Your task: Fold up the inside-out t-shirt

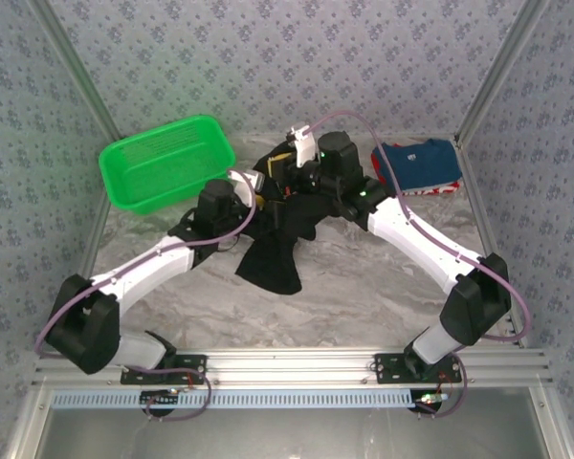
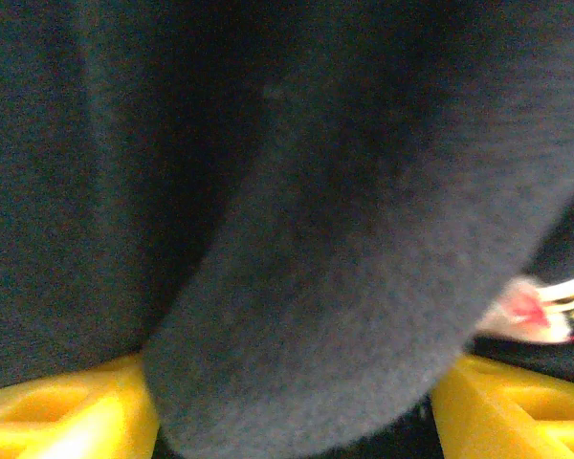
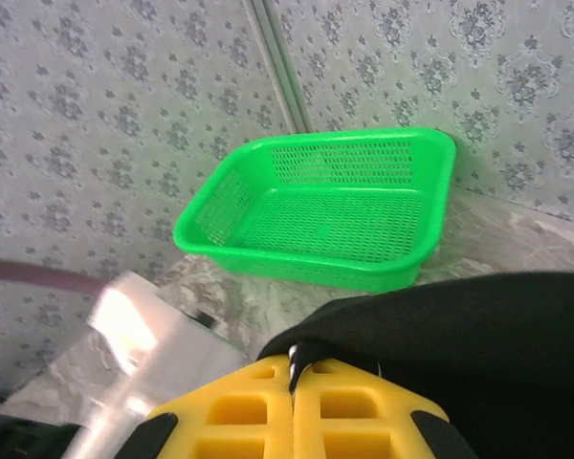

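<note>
Inside-out t-shirt (image 1: 273,253) lies bunched mid-way across the desk (image 1: 364,277), its long axis trailing nearward. We see the right fingers (image 3: 258,411) pressed together, pinching its far end, and the left fingers (image 2: 67,411) spread around a fold.

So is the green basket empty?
Yes, empty. The basket shows its bare mesh floor and walls, with nothing lying inside.

The inside-out t-shirt (image 2: 297,287) is showing as matt black knit cloth, faintly fuzzy. Green basket (image 3: 325,215) is reading as glossy perforated plastic. Right gripper (image 3: 293,375) fingers (image 3: 234,411) are looking like smooth yellow plastic. Table (image 1: 364,277) is presenting a smooth marble-patterned top. Front rail (image 1: 287,363) is glinting as brushed metal.
</note>
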Robot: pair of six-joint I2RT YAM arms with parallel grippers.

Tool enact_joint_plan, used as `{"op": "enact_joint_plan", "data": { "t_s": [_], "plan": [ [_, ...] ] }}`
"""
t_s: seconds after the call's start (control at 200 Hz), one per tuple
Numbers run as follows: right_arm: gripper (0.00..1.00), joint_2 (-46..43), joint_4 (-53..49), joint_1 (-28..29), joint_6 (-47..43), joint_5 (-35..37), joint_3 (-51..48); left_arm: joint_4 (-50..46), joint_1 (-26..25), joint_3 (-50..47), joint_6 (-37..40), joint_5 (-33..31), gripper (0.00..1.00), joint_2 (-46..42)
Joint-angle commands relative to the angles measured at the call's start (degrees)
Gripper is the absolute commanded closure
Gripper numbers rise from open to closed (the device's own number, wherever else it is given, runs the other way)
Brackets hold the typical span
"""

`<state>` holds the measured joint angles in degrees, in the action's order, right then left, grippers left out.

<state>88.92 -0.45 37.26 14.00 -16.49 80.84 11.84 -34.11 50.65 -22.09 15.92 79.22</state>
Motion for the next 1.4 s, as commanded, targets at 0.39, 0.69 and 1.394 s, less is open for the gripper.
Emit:
{"op": "enact_joint_plan", "data": {
  "t_s": [0.39,0.69,1.394],
  "plan": [
    [1.00,-4.6,10.6,-4.8,5.5,-6.6,0.0,2.0,-2.0,-10.5,4.6,-5.8,0.24,-12.0],
    [1.00,-6.2,9.5,-5.2,2.5,-8.3,-5.9,-7.4,0.4,2.6,0.8,-4.8,0.21,-12.1],
    [1.00,-12.1,5.5,-6.4,-4.5,-10.5,-11.8,-6.4,8.3,11.0,-3.9,1.9,0.99,-2.9]
  ]
}}
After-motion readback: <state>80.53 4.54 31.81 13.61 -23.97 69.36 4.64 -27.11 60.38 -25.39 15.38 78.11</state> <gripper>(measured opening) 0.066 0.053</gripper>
